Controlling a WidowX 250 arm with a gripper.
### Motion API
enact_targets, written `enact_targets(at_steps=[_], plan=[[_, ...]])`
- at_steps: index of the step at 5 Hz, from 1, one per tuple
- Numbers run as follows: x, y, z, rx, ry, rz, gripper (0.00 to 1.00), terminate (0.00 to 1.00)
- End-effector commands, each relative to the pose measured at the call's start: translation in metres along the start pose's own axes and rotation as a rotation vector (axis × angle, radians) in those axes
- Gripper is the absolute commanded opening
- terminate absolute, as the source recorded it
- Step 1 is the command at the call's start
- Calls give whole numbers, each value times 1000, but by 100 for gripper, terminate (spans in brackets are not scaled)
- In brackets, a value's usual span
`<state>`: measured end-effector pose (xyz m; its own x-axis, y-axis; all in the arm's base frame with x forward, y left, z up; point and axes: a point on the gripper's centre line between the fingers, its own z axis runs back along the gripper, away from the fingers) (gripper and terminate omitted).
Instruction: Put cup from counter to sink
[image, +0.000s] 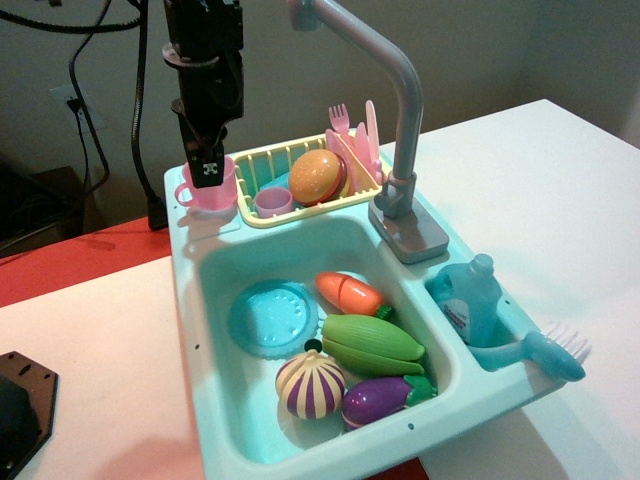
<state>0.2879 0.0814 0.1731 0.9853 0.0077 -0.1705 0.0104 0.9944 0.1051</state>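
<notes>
The pink cup (208, 190) stands upright on the counter (205, 225), at the back left corner of the sink unit, with its loop handle turned to the left. The pincer (209, 168) comes straight down onto it from above: the dark fingertips reach into the cup's mouth or over its rim, and a small black-and-white patterned tag on the fingers (210, 172) overlaps the cup's upper wall. Whether the fingers are clenched on the rim or merely resting apart cannot be told from this view. The cup's base appears to sit on the ledge.

The arm (205, 60) hangs nearly vertical, a black body with a wrist ring above the tapering fingers, cables trailing off to the upper left.

Just right of the cup lies the yellow dish rack (262, 158), holding a small lilac cup (273, 202), a toy burger (318, 176) and pink cutlery (357, 140). The grey faucet (400, 120) rises behind the sink (215, 290). In the basin lie a turquoise plate (272, 318), a toy carrot (348, 292), a green vegetable (372, 343), a striped onion (310, 386) and a purple eggplant (380, 398). A blue soap bottle (470, 300) and a brush (550, 352) sit at the right side of the unit, which rests on the white desk (540, 170).
</notes>
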Motion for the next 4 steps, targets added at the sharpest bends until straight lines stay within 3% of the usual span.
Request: enact_targets(at_steps=[1, 3, 4], plan=[[0, 0, 0, 0, 0, 0, 100, 0], [18, -1, -8, 3, 12, 15, 100, 0], [15, 0, -15, 7, -1, 15, 0, 0]])
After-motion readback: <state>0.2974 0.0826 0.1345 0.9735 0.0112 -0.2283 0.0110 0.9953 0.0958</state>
